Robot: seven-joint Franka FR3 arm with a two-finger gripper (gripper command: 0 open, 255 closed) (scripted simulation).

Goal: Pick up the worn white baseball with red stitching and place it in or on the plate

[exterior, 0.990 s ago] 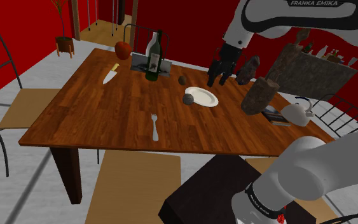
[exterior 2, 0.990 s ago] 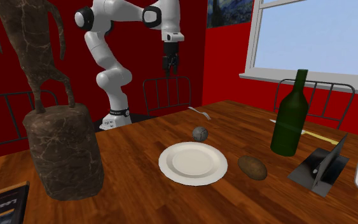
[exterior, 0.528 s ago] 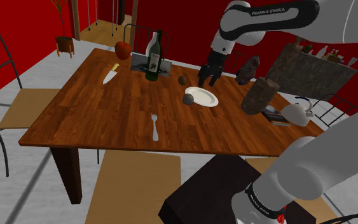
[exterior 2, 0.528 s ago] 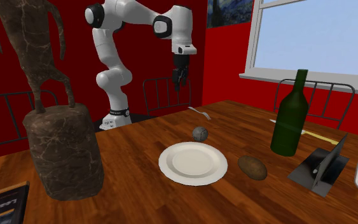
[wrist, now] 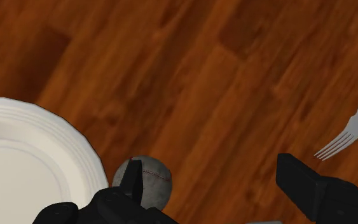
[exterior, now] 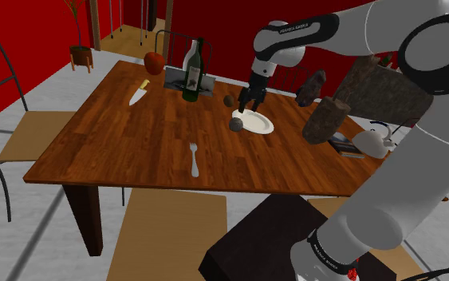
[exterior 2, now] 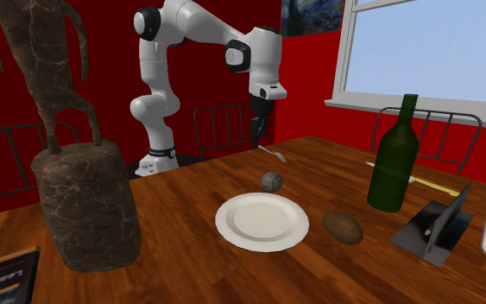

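The baseball point(exterior: 236, 124) is a dull grey ball with a red seam. It rests on the wooden table against the rim of the white plate point(exterior: 256, 122). In the second exterior view the baseball point(exterior 2: 272, 180) lies just beyond the plate point(exterior 2: 261, 221). My gripper point(exterior: 250, 100) hangs open above the table, a little higher than the ball and off to one side, holding nothing. The gripper point(exterior 2: 257, 141) points down in that view. In the wrist view the gripper point(wrist: 215, 191) has its fingers wide apart. The baseball point(wrist: 149, 180) sits under one fingertip, beside the plate point(wrist: 25, 165).
A fork point(wrist: 346, 137) lies near the other finger. A brown lump point(exterior 2: 343, 227), a green bottle point(exterior 2: 394, 155) and a dark stand point(exterior 2: 435, 229) are past the plate. A tall brown statue point(exterior 2: 85, 207) stands nearby. A knife point(exterior: 139, 92) and a red apple point(exterior: 154, 62) lie farther off.
My arm has swung down and toward the shoulder view's left, bringing the open gripper close over the ball. Ball and plate have not moved.
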